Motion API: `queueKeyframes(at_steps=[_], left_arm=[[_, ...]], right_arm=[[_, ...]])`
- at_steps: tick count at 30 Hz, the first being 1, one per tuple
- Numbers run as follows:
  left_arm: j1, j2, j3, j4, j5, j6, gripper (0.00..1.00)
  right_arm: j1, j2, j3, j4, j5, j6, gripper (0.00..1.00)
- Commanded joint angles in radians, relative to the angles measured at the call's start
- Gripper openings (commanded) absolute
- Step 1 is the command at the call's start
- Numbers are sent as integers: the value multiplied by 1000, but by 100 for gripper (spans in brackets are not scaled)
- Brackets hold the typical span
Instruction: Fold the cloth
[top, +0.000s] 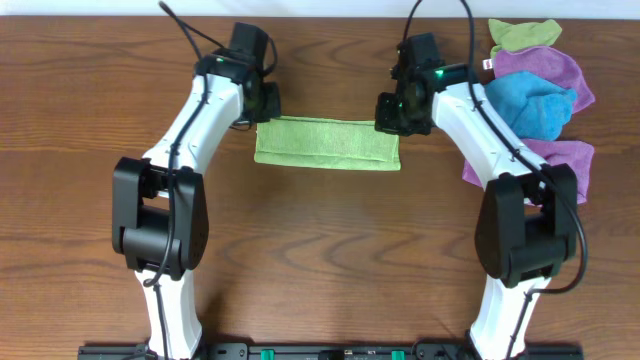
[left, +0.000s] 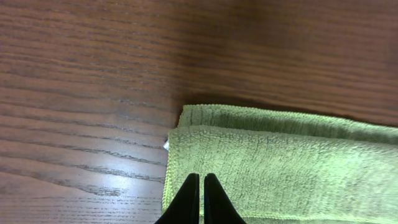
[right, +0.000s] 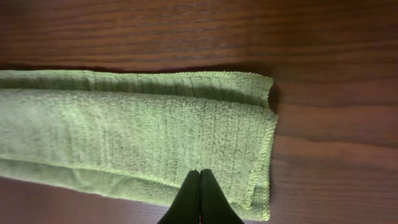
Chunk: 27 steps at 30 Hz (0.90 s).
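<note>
Dark wood-grain table (top: 330, 260) fills all views. Green cloth (top: 327, 143) lies flat at upper centre of the overhead frame, folded into a long horizontal strip between the two grippers. Layered edges show along its upper side in both wrist views. Left wrist view: cloth (left: 280, 168) fills the lower right, its short end is near frame centre, and a small white tag (left: 166, 145) pokes out at that end. Right wrist view: cloth (right: 124, 137) runs from the left edge to right of centre, with its stitched hem at the right end.

Left gripper (top: 264, 108) sits over the cloth's left end. Its fingers (left: 190, 193) are almost together with only a hairline slit, tips over the fabric near the bottom edge of the frame. Right gripper (top: 392, 115) sits over the right end, tips pressed together (right: 199, 180) above the cloth's lower edge. Can't tell if either one pinches fabric.

Heap of spare cloths at upper right of the overhead frame, well apart from the green one: yellow-green cloth (top: 525, 35), purple cloth (top: 550, 68), blue cloth (top: 530, 102), another purple cloth (top: 568, 158) lower down.
</note>
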Motion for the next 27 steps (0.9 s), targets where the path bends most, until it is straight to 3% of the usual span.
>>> queueKeyframes(at_steps=[1, 27], left_arm=[[-2, 23, -39, 16, -85, 13, 6], [-12, 23, -222, 171, 14, -41, 6]], right_arm=[[-2, 32, 5, -5, 72, -20, 1], [-19, 50, 5, -5, 72, -20, 1]])
